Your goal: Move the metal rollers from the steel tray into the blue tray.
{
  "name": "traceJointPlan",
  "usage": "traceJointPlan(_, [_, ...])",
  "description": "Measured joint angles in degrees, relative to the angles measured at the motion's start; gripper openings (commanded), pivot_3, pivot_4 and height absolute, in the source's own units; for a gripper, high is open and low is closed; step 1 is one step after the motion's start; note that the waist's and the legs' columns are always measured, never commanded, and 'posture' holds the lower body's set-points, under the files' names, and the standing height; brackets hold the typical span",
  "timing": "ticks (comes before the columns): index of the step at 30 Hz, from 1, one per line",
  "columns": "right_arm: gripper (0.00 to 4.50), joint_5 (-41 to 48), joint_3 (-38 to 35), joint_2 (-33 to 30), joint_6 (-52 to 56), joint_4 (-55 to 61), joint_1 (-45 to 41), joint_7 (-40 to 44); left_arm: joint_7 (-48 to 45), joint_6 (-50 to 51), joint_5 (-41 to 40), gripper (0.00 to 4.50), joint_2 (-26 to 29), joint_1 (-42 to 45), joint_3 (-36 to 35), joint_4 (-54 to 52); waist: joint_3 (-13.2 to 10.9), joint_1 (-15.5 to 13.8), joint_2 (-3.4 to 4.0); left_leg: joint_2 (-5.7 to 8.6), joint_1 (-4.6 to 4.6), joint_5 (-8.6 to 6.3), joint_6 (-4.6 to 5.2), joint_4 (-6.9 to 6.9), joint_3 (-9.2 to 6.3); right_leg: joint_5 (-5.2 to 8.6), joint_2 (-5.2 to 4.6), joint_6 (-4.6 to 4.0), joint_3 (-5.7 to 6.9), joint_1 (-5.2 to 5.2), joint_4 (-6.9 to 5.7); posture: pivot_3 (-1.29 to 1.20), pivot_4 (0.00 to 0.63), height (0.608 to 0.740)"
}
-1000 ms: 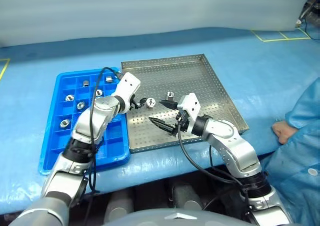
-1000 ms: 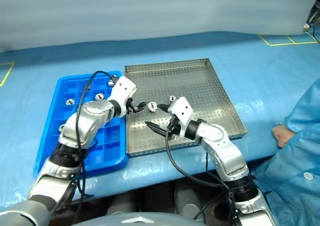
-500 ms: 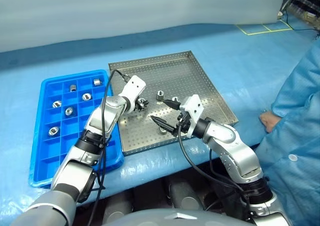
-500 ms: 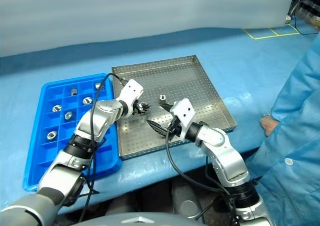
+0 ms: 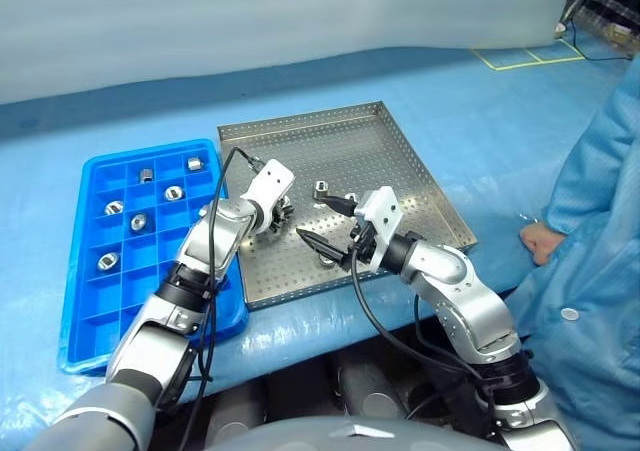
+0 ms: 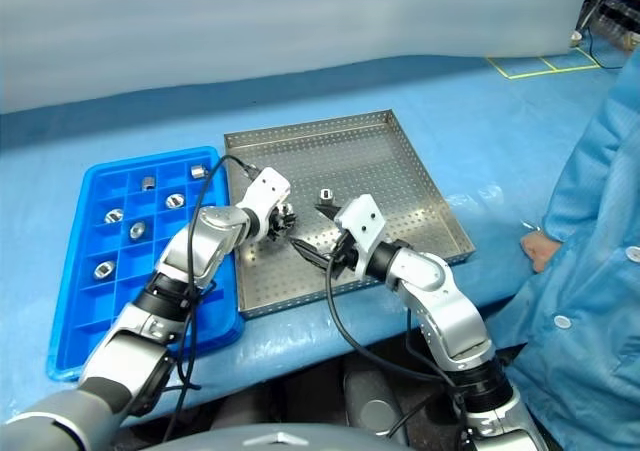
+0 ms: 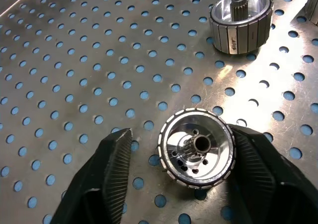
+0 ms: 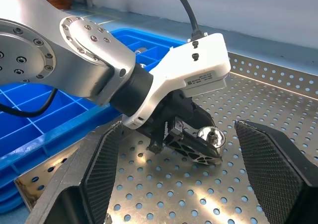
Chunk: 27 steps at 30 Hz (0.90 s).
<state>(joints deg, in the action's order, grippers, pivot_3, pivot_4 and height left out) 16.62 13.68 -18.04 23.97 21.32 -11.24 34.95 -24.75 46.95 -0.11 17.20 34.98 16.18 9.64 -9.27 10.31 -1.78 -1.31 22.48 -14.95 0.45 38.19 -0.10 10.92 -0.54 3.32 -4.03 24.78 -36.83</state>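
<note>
The steel tray [image 5: 300,136] lies in front of me with the blue tray [image 5: 95,316] to its left. My left gripper [image 5: 279,214] is down on the steel tray's floor, open around a metal roller [image 7: 196,154]. One finger [image 7: 256,169] touches the roller and the other stands a little off it. More metal rollers [image 5: 321,188] lie loose nearby, one of them [image 5: 327,261] under my right gripper [image 5: 318,218]. That gripper hovers open over the tray and holds nothing. Several rollers [image 5: 138,222] sit in the blue tray's compartments.
A person in a blue gown stands at the right, one hand [image 5: 545,241] resting on the blue table cover. My two grippers are close together over the steel tray's near left part. The far half of the steel tray [image 6: 350,146] is bare.
The camera swung right early on. My left gripper has sunk a little to the tray floor and its fingers have drawn in around a roller. The right gripper has kept still.
</note>
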Motion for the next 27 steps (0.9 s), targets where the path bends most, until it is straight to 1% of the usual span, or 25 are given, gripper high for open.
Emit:
traceJointPlan(2, [3.83,-0.8,0.3,-0.1,0.0,-0.6,-0.1,-0.1,-0.6,-0.4,0.0,2.25,0.0,-0.1,0.0,0.0,0.0,0.0,0.0,0.0,0.0,0.0,0.0,0.0,0.0,0.0,0.0,0.0,0.0,0.0,0.0,-0.22,0.15,0.74])
traceJointPlan(5, [3.83,-1.9,1.0,-0.1,0.0,-1.1,-0.4,-0.3,-1.1,-1.1,-0.1,1.71,0.0,-0.3,-0.1,0.0,0.0,0.0,0.0,0.0,0.0,0.0,0.0,0.0,0.0,0.0,0.0,0.0,0.0,0.0,-0.01,-0.21,0.15,0.74])
traceJointPlan(11, [3.83,-3.0,1.7,-0.3,0.1,-2.1,-0.8,-0.3,-1.9,-1.5,-0.1,1.7,1.2,-1.5,-0.2,-1.7,0.0,0.0,0.01,0.0,0.0,0.0,0.0,-0.01,-0.01,-0.01,0.0,-0.01,-0.01,0.01,-0.01,-0.2,0.15,0.74])
traceJointPlan(14, [3.83,-4.6,2.0,-1.2,1.2,-3.2,-1.0,-1.0,-3.3,-1.4,-0.3,1.7,2.9,-2.9,-0.2,-4.0,0.0,-0.1,0.01,0.0,0.0,0.0,0.0,0.0,-0.01,-0.01,-0.01,-0.01,-0.01,0.01,-0.03,-0.19,0.15,0.74])
traceJointPlan(18, [3.83,-6.0,2.4,-1.7,1.8,-4.4,-1.3,-1.2,-3.7,-1.2,-0.6,1.7,3.7,-3.8,-1.8,-6.0,0.0,-0.3,0.01,0.0,0.0,0.0,0.0,0.03,-0.01,-0.01,-0.01,0.0,-0.01,0.0,-0.03,-0.18,0.15,0.74])
traceJointPlan(20, [3.83,-5.7,2.6,-1.8,1.9,-4.6,-1.5,-0.1,-5.2,0.7,-3.5,1.7,3.9,-5.6,-4.4,-10.3,0.0,-0.2,0.01,-0.01,0.04,0.0,0.0,0.02,0.0,-0.02,-0.01,-0.01,-0.02,0.05,-0.03,-0.16,0.15,0.74])
traceJointPlan(22, [3.83,-4.0,2.6,-2.5,3.0,-4.6,-1.6,2.5,-8.1,3.5,-7.8,1.7,5.4,-7.7,-6.9,-18.4,0.0,-0.2,0.01,-0.06,0.18,0.0,0.0,-0.01,-0.01,-0.11,-0.01,-0.17,-0.02,0.17,-0.04,-0.15,0.15,0.74])
traceJointPlan(23, [3.83,-2.9,3.1,-3.1,3.9,-4.5,-1.9,4.2,-9.4,5.4,-9.8,1.7,6.9,-8.7,-8.2,-23.5,0.0,-0.4,0.02,-0.06,0.2,0.0,0.0,-0.02,-0.02,-0.13,-0.01,-0.21,-0.02,0.21,-0.05,-0.14,0.15,0.74])
traceJointPlan(25, [3.83,-0.8,4.2,-4.2,5.5,-4.0,-2.1,7.7,-10.7,8.3,-12.1,1.7,11.8,-11.1,-11.0,-33.7,0.0,-0.4,0.03,-0.05,0.14,0.0,0.0,-0.03,-0.03,-0.09,0.01,-0.17,-0.01,0.18,-0.06,-0.13,0.15,0.74])
traceJointPlan(26, [3.83,-0.6,4.2,-4.2,5.5,-3.9,-2.1,8.0,-10.8,8.6,-12.3,1.7,12.2,-11.4,-11.4,-34.6,0.0,-0.5,0.04,-0.06,0.12,0.0,0.0,-0.02,-0.03,-0.06,0.01,-0.12,-0.01,0.16,-0.06,-0.1,0.15,0.74])
traceJointPlan(27, [3.83,0.6,4.7,-4.0,6.1,-3.4,-2.5,9.3,-11.2,10.0,-13.2,1.7,14.7,-14.0,-13.2,-38.9,0.0,-0.4,0.03,-0.09,0.1,0.0,0.0,-0.02,0.01,0.0,0.04,-0.02,-0.03,0.17,-0.07,-0.09,0.15,0.74])
